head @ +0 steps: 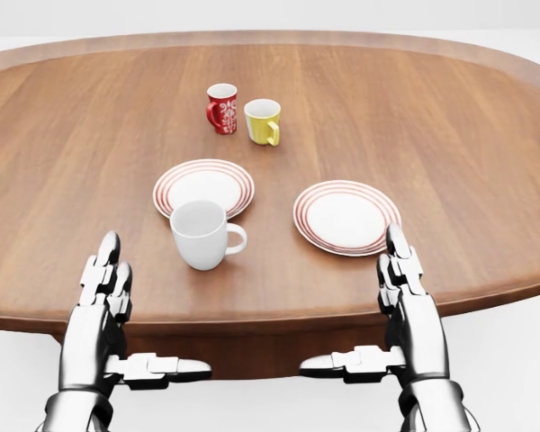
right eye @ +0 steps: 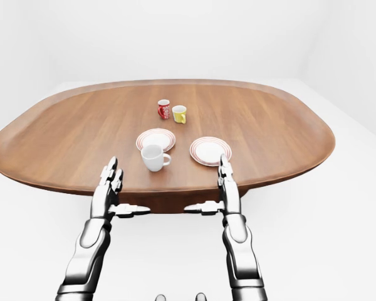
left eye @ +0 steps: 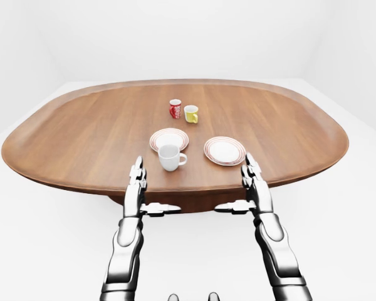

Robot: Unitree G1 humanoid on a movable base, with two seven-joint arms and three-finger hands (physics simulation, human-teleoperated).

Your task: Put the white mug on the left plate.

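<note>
I see the mug [head: 199, 233] up-right of my left hand [head: 103, 297], nearer than the right hand [head: 405, 297], both fingers [head: 108, 256] spread wide, empty.

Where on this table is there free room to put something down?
Wide bare wood lies left of the left plate and right of the right plate. It is crowded mid-table: the white mug sits just below the left plate, with the red mug and yellow mug above.

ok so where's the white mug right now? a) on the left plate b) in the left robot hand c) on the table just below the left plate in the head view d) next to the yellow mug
c: the white mug stands on the bare table at the lower edge of the left plate, and neither open hand touches it.
</note>
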